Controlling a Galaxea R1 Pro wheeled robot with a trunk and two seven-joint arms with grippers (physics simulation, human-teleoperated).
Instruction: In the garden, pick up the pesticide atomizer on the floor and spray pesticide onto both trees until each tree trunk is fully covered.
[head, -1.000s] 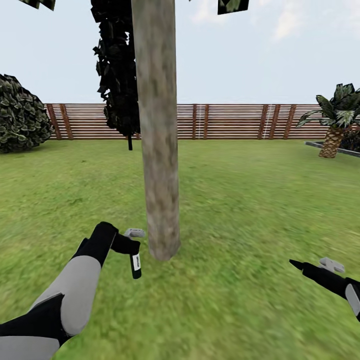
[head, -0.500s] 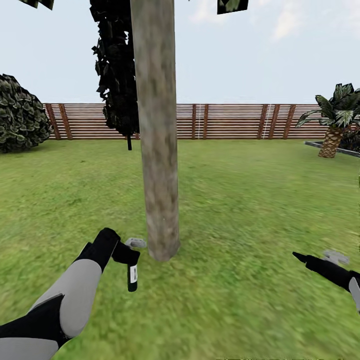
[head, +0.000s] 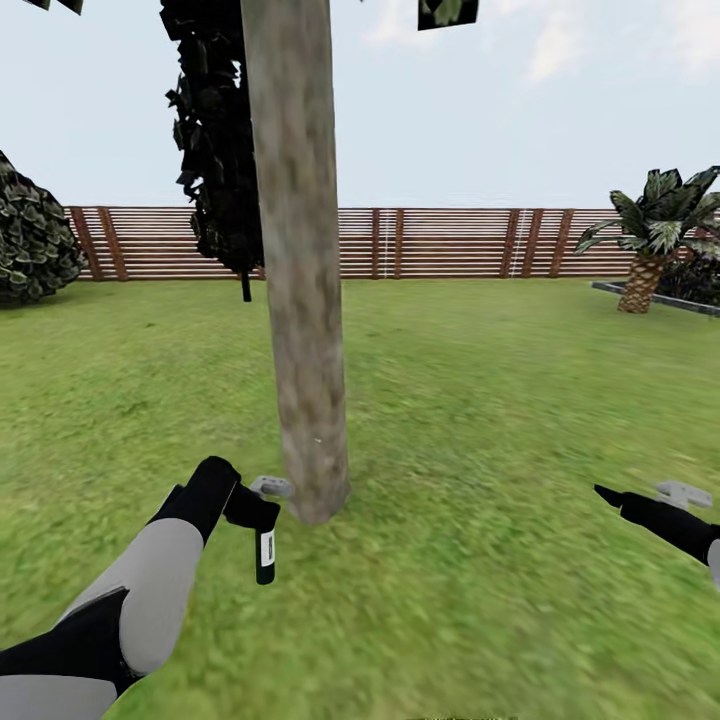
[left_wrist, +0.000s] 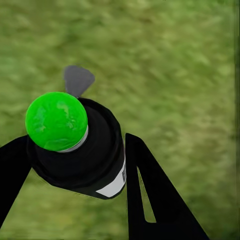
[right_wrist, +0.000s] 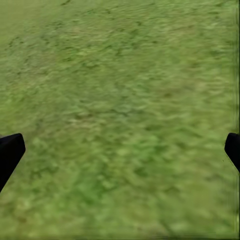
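The atomizer (head: 265, 545) is already off the lawn (head: 480, 400), so the pickup is done. The left gripper (head: 255, 510) is clamped on it: in the left wrist view the atomizer (left_wrist: 80, 145), a black can with a green cap, sits between the two black fingers (left_wrist: 150, 200). It hangs just beside the base of the trunk (head: 300, 300), on the robot's left, seemingly pointing down at the grass rather than at the bark. Only a few tiny pale specks of spray show low on the trunk, so I judge the spraying of this tree not yet finished, barely begun, and the second tree remains. The right gripper (head: 610, 495) hovers low over the grass, well apart from the trunk, spread wide and empty, its fingertips (right_wrist: 10, 152) at the edges of the right wrist view.
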